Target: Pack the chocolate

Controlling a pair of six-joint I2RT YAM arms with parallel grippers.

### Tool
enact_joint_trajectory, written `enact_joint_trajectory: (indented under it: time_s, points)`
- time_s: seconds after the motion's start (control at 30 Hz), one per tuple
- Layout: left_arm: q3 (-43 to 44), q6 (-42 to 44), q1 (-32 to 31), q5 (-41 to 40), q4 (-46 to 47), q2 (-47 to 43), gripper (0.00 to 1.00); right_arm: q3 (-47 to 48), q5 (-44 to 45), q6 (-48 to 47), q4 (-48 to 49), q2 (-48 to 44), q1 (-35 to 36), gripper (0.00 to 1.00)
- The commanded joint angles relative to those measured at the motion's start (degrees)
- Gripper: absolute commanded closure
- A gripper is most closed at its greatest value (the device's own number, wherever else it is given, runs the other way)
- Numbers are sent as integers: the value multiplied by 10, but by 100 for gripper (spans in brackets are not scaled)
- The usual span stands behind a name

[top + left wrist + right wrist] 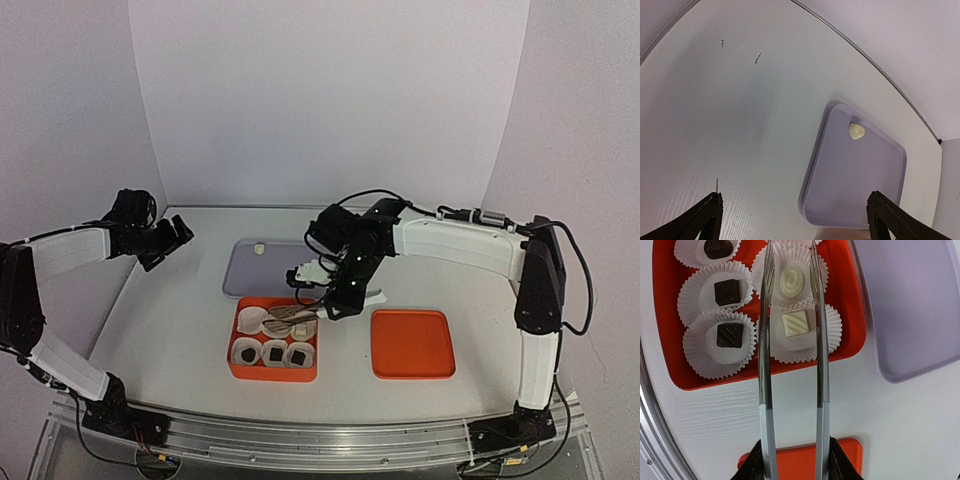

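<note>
The orange box (233, 345) holds white paper cups. In the right wrist view three dark chocolates (728, 291) sit in the box's (670, 340) cups, and two cream-white ones (794, 323) sit beside them. One more white chocolate (259, 247) lies on the lilac tray (250, 280), also seen in the left wrist view (856, 131). My right gripper (335, 298) is shut on metal tongs (765, 390). The tong arms are spread, straddling the two white chocolates without touching them. My left gripper (170, 240) is open and empty, above the table at the far left.
An orange lid (412, 343) lies flat to the right of the box; it also shows in the right wrist view (850, 455). The lilac tray (860, 185) lies behind the box, below and right of my left gripper (797, 225). White walls close in the back and sides.
</note>
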Motion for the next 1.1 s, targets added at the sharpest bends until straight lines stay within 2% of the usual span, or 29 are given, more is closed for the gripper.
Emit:
enact_joint_trajectory:
  time_s: [0.0, 0.3, 0.43, 0.7, 0.9, 1.07]
  points:
    - [7, 5, -1, 0, 15, -2, 0, 27, -20, -2, -1, -32, 4, 68]
    - [6, 6, -2, -2, 12, -13, 0, 8, -59, 4, 2, -108, 4, 68]
    - [5, 7, -2, -7, 10, -20, 0, 26, -53, -1, 14, -111, 3, 69]
    - [-6, -4, -2, -12, 11, -30, 0, 132, 59, 54, 41, -8, -18, 68]
    - [-8, -10, -2, -12, 11, -29, 0, 248, 103, 99, 46, 100, -35, 68]
    - [-8, -12, -1, -12, 10, -24, 0, 305, 112, 120, 52, 161, -39, 68]
